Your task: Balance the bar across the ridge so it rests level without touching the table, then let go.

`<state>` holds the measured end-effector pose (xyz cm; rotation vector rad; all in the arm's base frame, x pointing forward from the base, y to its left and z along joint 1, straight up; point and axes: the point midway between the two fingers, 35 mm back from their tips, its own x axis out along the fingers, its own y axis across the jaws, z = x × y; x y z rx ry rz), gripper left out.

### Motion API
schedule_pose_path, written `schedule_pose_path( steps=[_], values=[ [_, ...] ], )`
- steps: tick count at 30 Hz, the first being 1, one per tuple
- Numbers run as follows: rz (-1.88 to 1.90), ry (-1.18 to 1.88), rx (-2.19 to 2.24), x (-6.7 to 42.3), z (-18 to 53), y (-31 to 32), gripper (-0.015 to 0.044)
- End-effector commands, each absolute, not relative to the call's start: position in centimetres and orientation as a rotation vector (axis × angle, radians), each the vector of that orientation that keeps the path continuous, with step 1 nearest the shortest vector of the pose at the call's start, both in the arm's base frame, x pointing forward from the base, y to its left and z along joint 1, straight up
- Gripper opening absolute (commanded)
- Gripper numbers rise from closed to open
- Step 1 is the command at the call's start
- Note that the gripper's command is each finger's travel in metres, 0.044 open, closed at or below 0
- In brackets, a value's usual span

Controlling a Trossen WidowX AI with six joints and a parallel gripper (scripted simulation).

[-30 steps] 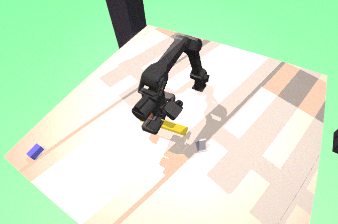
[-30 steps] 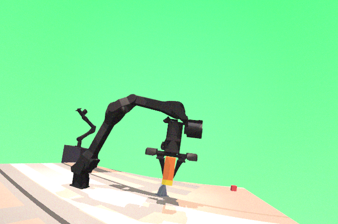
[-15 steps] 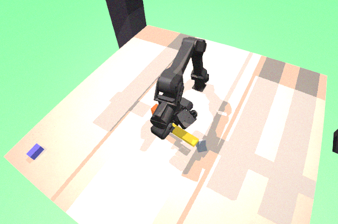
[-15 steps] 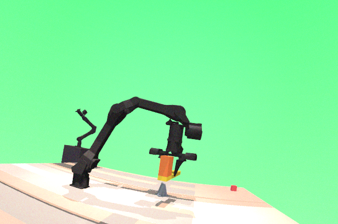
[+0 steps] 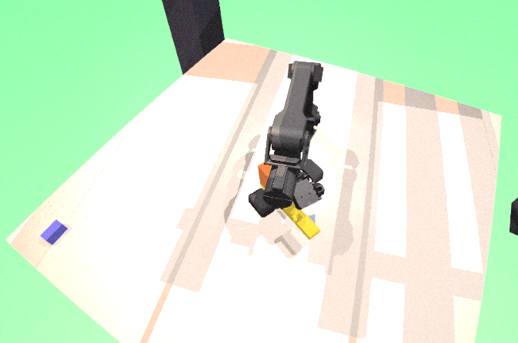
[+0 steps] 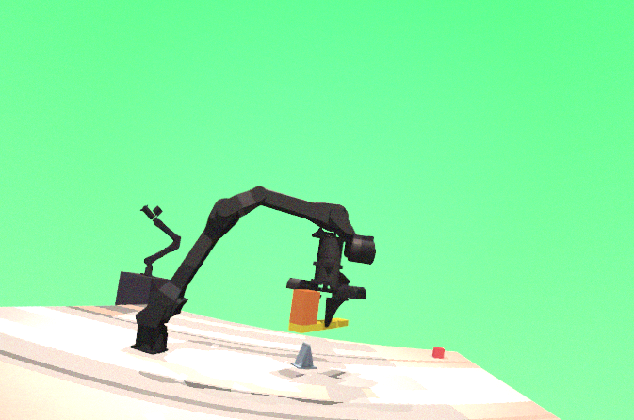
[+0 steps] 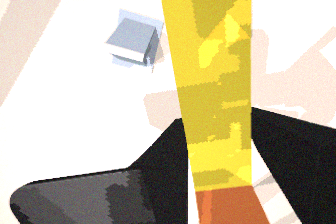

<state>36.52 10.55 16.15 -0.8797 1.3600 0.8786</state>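
Yellow bar (image 7: pixel 215 90) fills the middle of the wrist view, pinched between the dark fingers of the tool (image 6: pixel 333 316), with an orange block (image 6: pixel 304 306) riding on one end. Lifted off the bench (image 6: pixel 426 385), it hangs centre-frame in the exterior view. Below and slightly left sits the grey ridge (image 6: pixel 303 357), upper left in the wrist view, off to the bar's side. That orange weight is the danger: centre the bar's middle and it likely tips, one end dropping onto the bench. A red cube (image 6: pixel 438 352) sits far right.

The arm (image 6: pixel 199 247) is matte black with grey-shaded, blocky links; the gripper (image 6: pixel 330 316) has dark tapered fingers.
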Motion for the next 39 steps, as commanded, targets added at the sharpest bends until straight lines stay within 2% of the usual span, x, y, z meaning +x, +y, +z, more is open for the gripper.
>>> schedule_pose_path(
  steps=[1, 18, 39],
  values=[
    [0.804, 1.383, -0.814, 36.4, 16.4, 12.3, 0.0],
    [0.553, 1.467, -0.546, 35.4, 16.6, 18.4, 0.0],
    [0.543, 1.47, -0.536, 35.7, 13.8, 18.6, 0.0]
  ],
)
